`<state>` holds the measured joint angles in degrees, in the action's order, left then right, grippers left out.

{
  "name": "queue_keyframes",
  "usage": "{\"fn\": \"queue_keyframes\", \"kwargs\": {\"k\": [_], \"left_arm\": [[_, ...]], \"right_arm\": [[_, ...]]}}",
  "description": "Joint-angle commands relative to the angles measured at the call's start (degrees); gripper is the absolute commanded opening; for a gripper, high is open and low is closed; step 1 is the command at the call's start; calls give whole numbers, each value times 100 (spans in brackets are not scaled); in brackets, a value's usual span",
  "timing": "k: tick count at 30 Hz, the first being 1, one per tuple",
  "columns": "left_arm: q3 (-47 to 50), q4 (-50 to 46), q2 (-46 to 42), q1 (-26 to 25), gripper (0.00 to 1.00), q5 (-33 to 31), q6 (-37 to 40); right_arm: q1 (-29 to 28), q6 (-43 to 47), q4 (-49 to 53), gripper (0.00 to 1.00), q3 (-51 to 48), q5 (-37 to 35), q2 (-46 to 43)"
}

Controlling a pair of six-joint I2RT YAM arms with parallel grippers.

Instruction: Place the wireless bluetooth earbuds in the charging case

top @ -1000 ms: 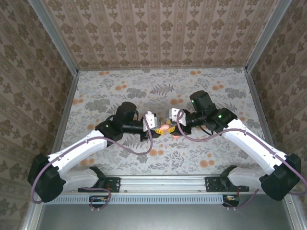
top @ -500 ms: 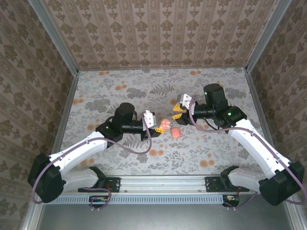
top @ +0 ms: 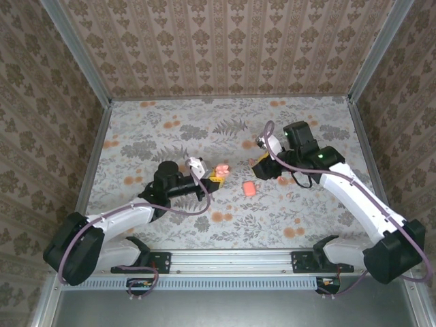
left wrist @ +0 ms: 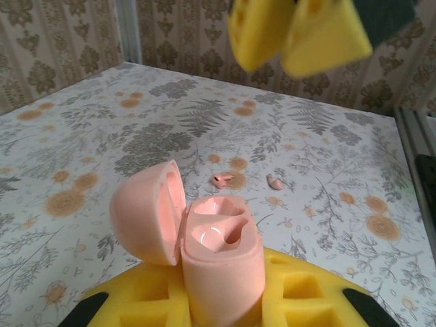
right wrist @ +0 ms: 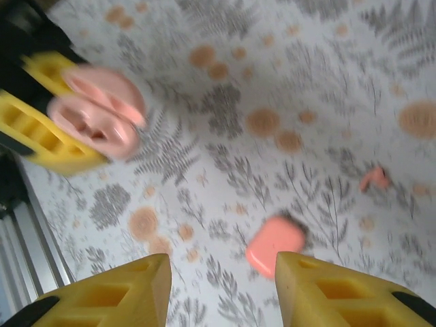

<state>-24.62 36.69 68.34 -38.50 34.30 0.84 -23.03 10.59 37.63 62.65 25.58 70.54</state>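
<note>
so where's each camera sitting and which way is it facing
top external: above and behind the arms, looking down at the table; both arms, left gripper and right gripper show.
left wrist: low on the left arm, looking along the table past the open charging case its fingers clamp.
right wrist: on the right arm, looking down between its parted fingers.
shared: both wrist views catch the charging case and an earbud on the table.
</note>
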Motion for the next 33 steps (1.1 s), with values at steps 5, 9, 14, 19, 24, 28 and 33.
{"fn": "queue_keyframes", "kwargs": {"k": [5, 9, 14, 19, 24, 28, 33], "left_arm": [[91, 336, -106, 113, 14, -159, -205], [146, 176, -205, 159, 14, -152, -148], [155, 51, -259, 194, 14, -135, -144], [112, -49, -264, 211, 14, -125, -186], [98, -51, -268, 255, 14, -101, -324], [118, -115, -303, 290, 14, -117, -344], [124, -221, -381, 360, 13, -150, -339]], "right_arm": [[121, 2636, 1278, 51, 218, 216, 225], [182, 4391, 1582, 55, 299, 139, 529], [204, 5873, 1960, 53, 603, -333, 1363], [217, 6720, 1950, 51, 755, -794, 2204], [286, 7107, 1524, 50, 805, -808, 2704], [290, 7288, 1298, 50, 936, -762, 3064], [286, 7395, 1286, 50, 1131, -731, 3422]]}}
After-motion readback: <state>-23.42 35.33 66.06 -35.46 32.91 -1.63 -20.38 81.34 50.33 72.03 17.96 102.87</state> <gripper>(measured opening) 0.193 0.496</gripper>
